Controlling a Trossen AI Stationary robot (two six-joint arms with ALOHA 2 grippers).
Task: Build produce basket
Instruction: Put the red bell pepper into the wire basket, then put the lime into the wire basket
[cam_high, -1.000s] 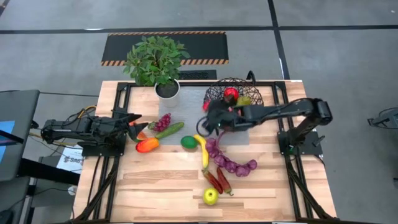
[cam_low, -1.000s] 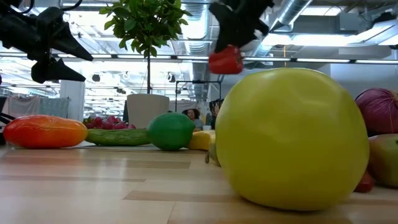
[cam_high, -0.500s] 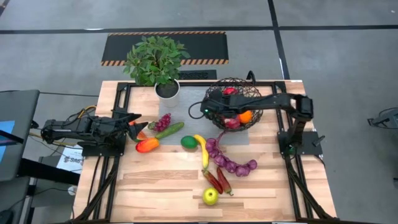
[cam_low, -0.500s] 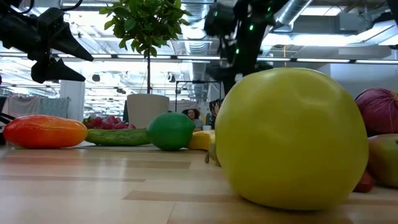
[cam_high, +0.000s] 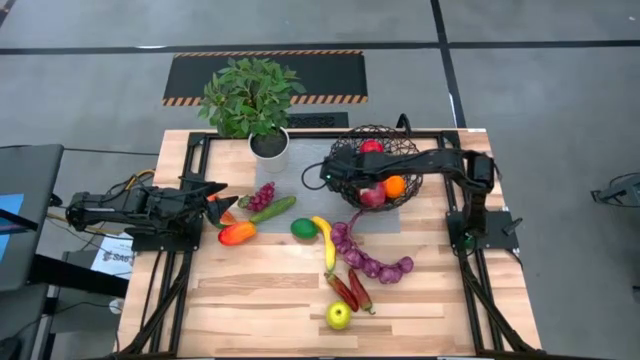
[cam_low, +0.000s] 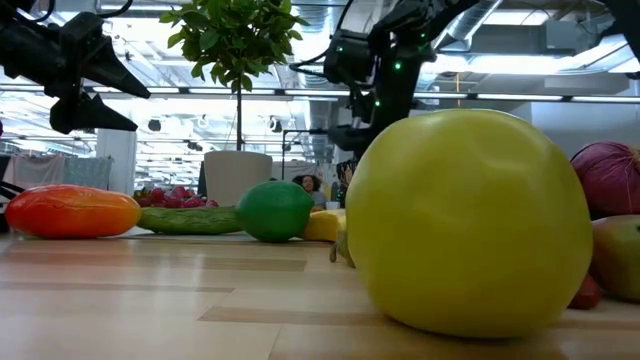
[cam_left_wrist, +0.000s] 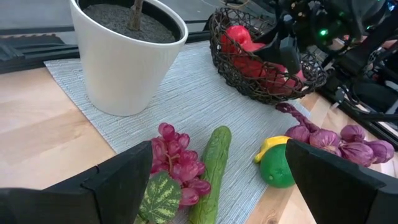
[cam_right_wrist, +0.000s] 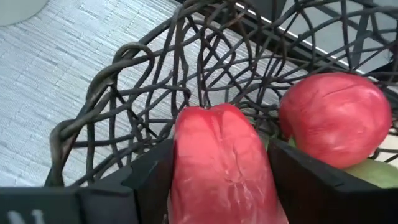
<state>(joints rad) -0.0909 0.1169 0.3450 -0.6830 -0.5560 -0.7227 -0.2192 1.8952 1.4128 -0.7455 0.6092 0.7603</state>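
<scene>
Right gripper (cam_right_wrist: 219, 186) releasing red pepper (cam_right_wrist: 221, 165) low inside basket (cam_high: 345, 148), at back-right of table w/ other fruit, prob. to set it down gently. Left gripper (cam_left_wrist: 217, 177) spread wide, idle above grapes (cam_left_wrist: 180, 162) & cucumber (cam_left_wrist: 211, 163), likely next picks.

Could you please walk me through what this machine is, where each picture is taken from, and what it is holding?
It is a two-armed robot at a wooden table. One camera looks straight down, one sits at table height, and each wrist carries one.

The right gripper reaches into the wire basket and is opening to release a red piece; other red produce lies beside it in the basket.

The left gripper waits open at the table's left edge.

On the table lie a banana, a cucumber, purple grapes, a yellow-green apple and a potted plant.
</scene>
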